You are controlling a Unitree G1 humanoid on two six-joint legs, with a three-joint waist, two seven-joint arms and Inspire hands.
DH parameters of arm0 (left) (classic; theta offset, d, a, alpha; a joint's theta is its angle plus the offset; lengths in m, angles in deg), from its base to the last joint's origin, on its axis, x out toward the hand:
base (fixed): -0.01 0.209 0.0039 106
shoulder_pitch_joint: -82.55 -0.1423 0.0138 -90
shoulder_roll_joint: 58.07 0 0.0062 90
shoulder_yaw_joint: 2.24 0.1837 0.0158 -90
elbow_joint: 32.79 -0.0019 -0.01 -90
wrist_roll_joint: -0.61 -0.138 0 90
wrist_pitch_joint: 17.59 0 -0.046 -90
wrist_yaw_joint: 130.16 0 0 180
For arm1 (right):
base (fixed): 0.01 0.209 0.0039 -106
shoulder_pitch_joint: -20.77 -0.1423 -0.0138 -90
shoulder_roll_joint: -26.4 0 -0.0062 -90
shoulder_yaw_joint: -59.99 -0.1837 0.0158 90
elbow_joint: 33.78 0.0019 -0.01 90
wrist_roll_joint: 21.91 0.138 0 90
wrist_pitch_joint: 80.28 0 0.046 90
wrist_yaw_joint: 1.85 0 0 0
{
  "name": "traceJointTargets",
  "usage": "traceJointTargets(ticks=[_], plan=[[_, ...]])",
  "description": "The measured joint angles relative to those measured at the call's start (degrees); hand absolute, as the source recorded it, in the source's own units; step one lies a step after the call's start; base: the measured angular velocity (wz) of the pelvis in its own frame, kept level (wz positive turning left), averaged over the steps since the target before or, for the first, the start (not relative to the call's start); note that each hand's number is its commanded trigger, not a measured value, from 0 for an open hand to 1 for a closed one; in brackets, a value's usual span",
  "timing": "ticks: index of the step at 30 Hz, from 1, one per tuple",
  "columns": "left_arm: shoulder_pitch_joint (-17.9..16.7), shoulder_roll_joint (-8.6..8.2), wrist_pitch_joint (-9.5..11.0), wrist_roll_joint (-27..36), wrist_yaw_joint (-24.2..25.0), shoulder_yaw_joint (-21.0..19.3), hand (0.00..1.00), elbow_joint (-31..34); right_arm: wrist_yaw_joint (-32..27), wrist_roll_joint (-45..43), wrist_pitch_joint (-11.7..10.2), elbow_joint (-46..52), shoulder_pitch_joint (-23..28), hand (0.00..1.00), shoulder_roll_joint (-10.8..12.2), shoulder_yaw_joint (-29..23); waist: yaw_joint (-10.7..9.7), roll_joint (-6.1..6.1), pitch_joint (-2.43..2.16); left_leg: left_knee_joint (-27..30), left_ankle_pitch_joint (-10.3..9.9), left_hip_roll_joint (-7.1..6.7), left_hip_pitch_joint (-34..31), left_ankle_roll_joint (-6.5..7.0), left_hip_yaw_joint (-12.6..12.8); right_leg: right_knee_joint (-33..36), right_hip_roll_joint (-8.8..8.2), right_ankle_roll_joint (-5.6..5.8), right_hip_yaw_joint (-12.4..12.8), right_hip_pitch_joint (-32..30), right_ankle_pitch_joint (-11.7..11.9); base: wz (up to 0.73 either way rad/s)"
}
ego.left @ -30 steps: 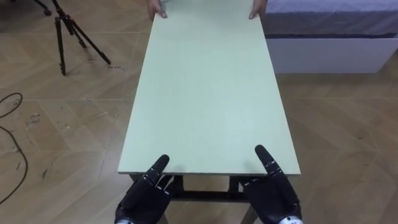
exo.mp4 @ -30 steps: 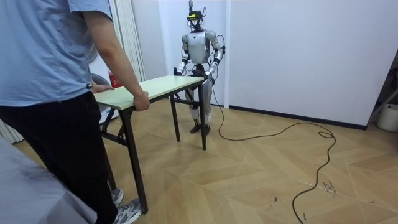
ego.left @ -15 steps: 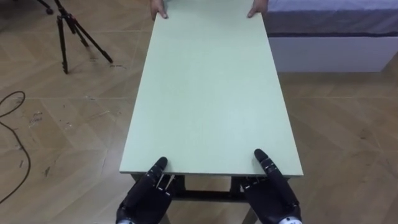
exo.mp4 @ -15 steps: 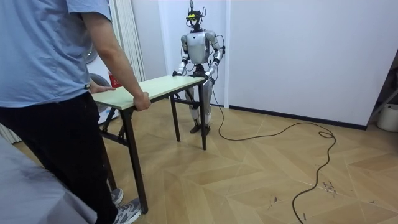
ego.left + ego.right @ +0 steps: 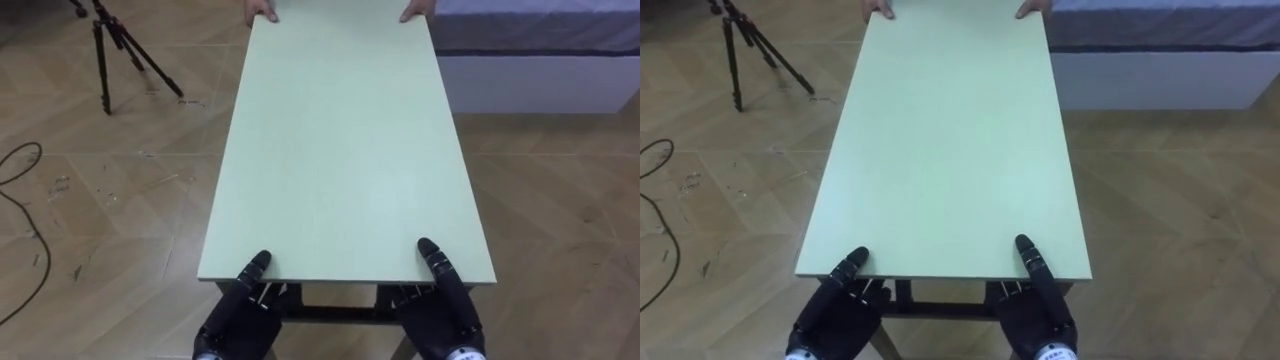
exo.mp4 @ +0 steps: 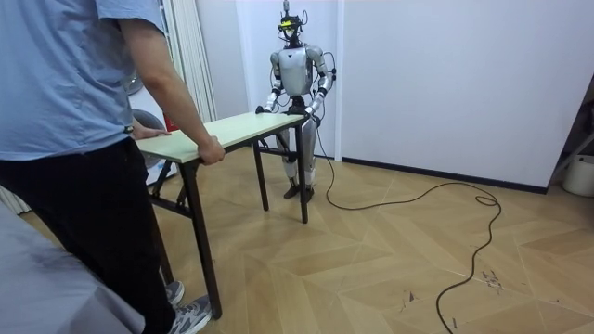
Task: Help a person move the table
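**Table held at both short ends, robot and person facing each other**

We saw the pale green table (image 5: 340,150) stretching lengthwise away from the robot, standing on the wooden floor (image 5: 90,220). The robot stood upright at one short end of the table, close against it, with a white wall (image 6: 445,83) behind it in the room view.

The left robot hand (image 5: 235,322) sat at the left corner of the table's near edge. Its thumb lay on the tabletop and the rest of it went under the edge. The right robot hand (image 5: 447,318) sat the same way at the right corner of that edge. We could not tell whether either robot hand was closed on the table or merely spread beneath it, because the tabletop hid the underside.

At the far short end of the table, the person (image 6: 65,139) stood with both arms down. The person's hands (image 5: 262,14) held the two corners of that end.

A black tripod (image 5: 105,50) stood on the floor to the left of the table's far end, well apart from it. A bed (image 5: 540,60) with a white base lay just beside the table's far right corner.
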Motion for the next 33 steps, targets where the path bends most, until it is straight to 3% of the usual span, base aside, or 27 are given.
traceJointTargets(ticks=[8, 17, 22, 29, 32, 33], plan=[[-0.03, 0.00, -0.17, -0.10, -0.08, 0.00, 1.00, -0.15, -0.02, -1.82, -0.15, -0.01, 0.04, 1.00, -0.01, -0.45, -0.06, 0.06, -0.05, 0.08, 0.00, 0.00, -0.01, 0.00, 0.07, 0.01, 0.01, 0.00, 0.03, 0.02, 0.00, 0.00], [-0.03, -0.30, -0.11, -1.21, -0.07, -0.27, 1.00, 0.18, -0.02, -1.91, -0.40, 0.01, -0.12, 1.00, -0.01, -0.48, 0.02, -0.11, -0.40, 0.06, 0.00, 0.01, -0.03, 0.00, 0.14, -0.01, 0.00, 0.00, -0.01, -0.03, 0.00, 0.00], [-0.12, -1.28, 0.64, -1.22, -0.07, -0.30, 1.00, 1.75, -0.02, -1.71, -1.58, 0.61, -0.99, 1.00, 0.25, -0.48, 0.03, -0.05, -0.67, -0.04, 0.00, 0.01, -0.67, 0.00, 0.23, 0.14, 0.02, 0.00, 0.21, -0.84, 0.00, -0.02], [-1.61, -2.67, 2.13, -2.15, -0.16, -0.27, 1.00, 3.39, 0.04, -0.16, -3.45, 1.06, -0.94, 1.00, 0.47, 1.02, 0.24, -0.72, -0.72, 2.43, -0.05, 0.12, -1.58, -0.13, 0.84, 0.46, -0.11, -0.14, 0.42, -0.71, -0.10, -0.01], [-1.54, -2.92, 2.70, -2.20, -0.19, -0.27, 1.00, 3.35, 0.38, 0.51, -3.53, 0.94, -0.65, 1.00, 0.22, 1.43, 0.93, -1.54, -0.43, 8.24, -1.04, 0.40, -4.42, -1.94, 0.49, 1.46, 0.41, -0.76, 0.08, -1.31, -0.66, 0.07], [-1.53, -2.75, 2.77, -2.12, -0.19, 0.00, 1.00, 3.37, 0.98, 0.89, -3.61, 0.65, -0.51, 1.00, 0.22, 1.43, 1.35, -1.52, -0.43, 12.02, -2.03, 0.85, -6.51, -5.00, -0.06, 1.27, 0.82, -1.09, 0.06, -1.71, -0.64, -0.06]])
